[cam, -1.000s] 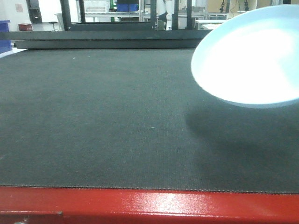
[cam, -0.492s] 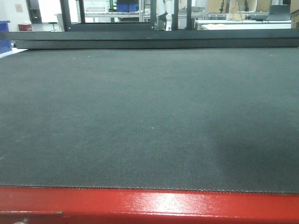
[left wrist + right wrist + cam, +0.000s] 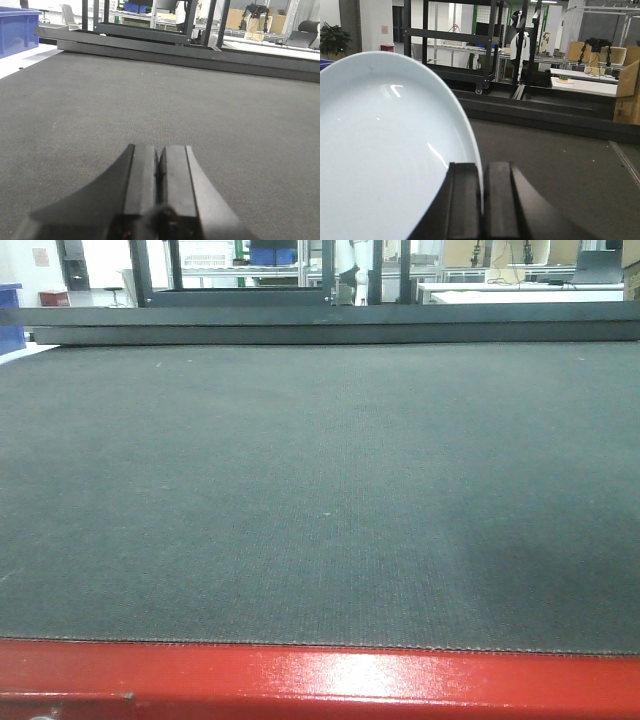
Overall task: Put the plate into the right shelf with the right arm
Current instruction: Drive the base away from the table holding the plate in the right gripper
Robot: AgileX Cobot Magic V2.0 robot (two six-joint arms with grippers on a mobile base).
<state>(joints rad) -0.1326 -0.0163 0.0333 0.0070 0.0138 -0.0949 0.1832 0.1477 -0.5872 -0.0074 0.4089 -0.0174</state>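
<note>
**A:** Where do we find the round, shallow white plate [image 3: 385, 150]?

**B:** In our right wrist view it fills the left half of the frame. It is tipped up on edge with a glossy face toward the camera, and the dark grey woven mat [image 3: 560, 165] shows to its right.

**A:** And the black right gripper [image 3: 481, 167]?

**B:** Bottom centre of that view. We see its two fingers [image 3: 465, 200] pinched on the plate's rim, one on each side of the edge.

**A:** What about the black left gripper [image 3: 160, 150]?

**B:** Bottom centre of our left wrist view, low over the mat. Its fingers are pressed flat against each other with nothing between them.

**A:** What else do we see?

**B:** A glossy red table edge [image 3: 320, 680] runs along the bottom of the front view. A blue plastic bin [image 3: 17, 30] sits at the upper left of the left wrist view. A black metal frame [image 3: 450, 35] stands beyond the mat, in the upper middle of the right wrist view.
</note>
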